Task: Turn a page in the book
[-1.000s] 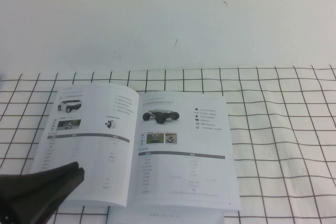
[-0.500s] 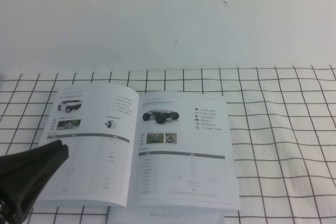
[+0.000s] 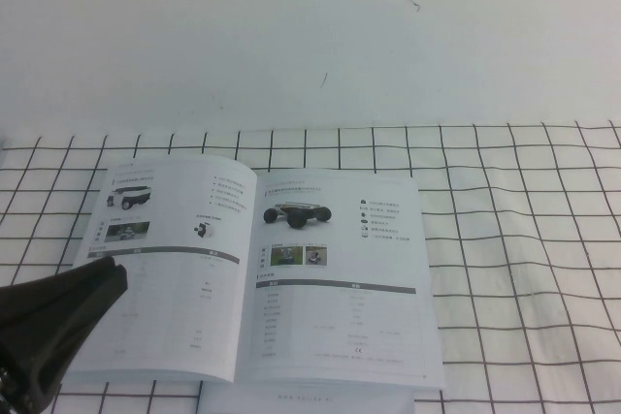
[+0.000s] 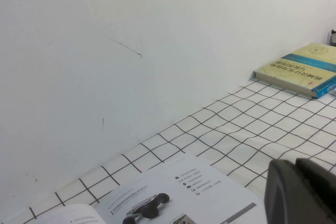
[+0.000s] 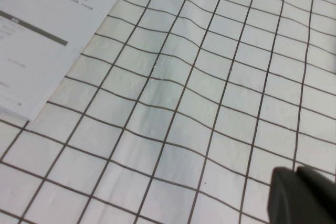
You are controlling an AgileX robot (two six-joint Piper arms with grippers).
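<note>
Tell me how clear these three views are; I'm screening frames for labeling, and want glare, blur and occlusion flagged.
High view: flat, even light; the book has soft, unreadable text, and the left gripper is a dark blur over its near-left corner. Left wrist view: the wall is washed out, and a yellow book is fairly sharp. Right wrist view: the grid cloth is softly blurred, and the right gripper is out of focus.

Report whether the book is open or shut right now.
Open. The book lies spread flat, both pages showing either side of the centre fold. The left gripper is over its left-hand near corner; the right gripper is over bare cloth.
</note>
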